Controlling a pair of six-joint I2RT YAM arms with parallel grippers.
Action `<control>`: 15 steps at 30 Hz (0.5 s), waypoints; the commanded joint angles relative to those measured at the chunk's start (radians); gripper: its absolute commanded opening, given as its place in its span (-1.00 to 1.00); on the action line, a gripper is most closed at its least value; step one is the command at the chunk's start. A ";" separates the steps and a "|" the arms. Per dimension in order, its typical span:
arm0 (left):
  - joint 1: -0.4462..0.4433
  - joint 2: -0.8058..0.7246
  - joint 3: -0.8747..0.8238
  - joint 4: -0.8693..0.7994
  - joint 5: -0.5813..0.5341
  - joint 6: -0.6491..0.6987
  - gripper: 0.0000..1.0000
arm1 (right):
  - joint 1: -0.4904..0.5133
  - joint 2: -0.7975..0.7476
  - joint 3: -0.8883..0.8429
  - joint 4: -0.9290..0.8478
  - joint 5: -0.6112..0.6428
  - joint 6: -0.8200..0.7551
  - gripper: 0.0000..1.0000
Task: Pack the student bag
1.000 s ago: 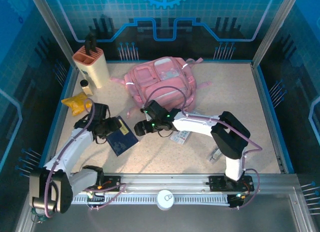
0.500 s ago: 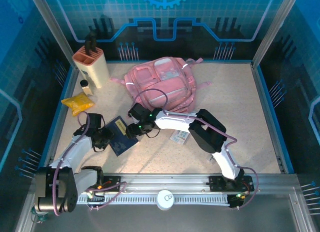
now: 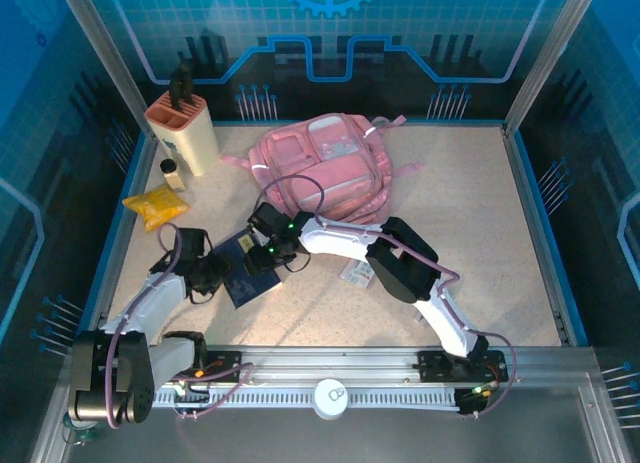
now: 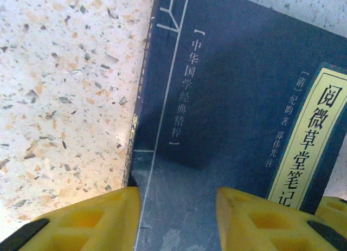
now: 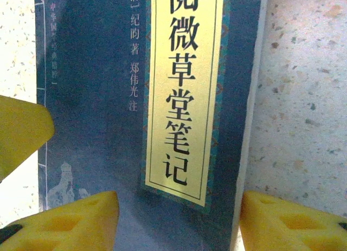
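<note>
Looking through the left wrist camera, I see the left hand [image 4: 176,205] part shut: its yellow fingers [image 4: 92,221] stand apart and straddle the spine edge of a dark blue book [image 4: 227,99]. One finger is over the bare speckled surface [image 4: 65,99] and the other over the cover, with nothing clamped between them. From the right wrist, the right hand [image 5: 179,213] is closing, jaws about half open. One finger is over the cover beside the yellow title label [image 5: 184,88], and the other is past the book's opposite edge, over the surface. Whether any pad actually presses on the cover I cannot tell. From above, the book lies flat, left of centre and near the arms, with the two hands close together over it, the left on its left side and the right on its far side. The bag [image 3: 320,168] lies at the back middle of the surface, front pockets up, just beyond the right hand and not touched by either. At the back left stand a knife block [image 3: 182,131] and a small bottle [image 3: 170,171], with a yellow packet [image 3: 153,206] just in front of them. A small pale packet [image 3: 358,273] lies beside the right arm.
</note>
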State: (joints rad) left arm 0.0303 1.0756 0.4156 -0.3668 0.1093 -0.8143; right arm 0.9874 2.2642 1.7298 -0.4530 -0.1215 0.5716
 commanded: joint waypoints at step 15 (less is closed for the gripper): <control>-0.039 0.030 -0.023 -0.025 -0.026 -0.016 -0.16 | 0.004 -0.107 -0.003 -0.003 -0.119 0.033 -0.11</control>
State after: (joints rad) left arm 0.0036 1.0801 0.4160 -0.3607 0.0757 -0.8143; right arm 0.9806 2.2070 1.7294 -0.4896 -0.1558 0.5915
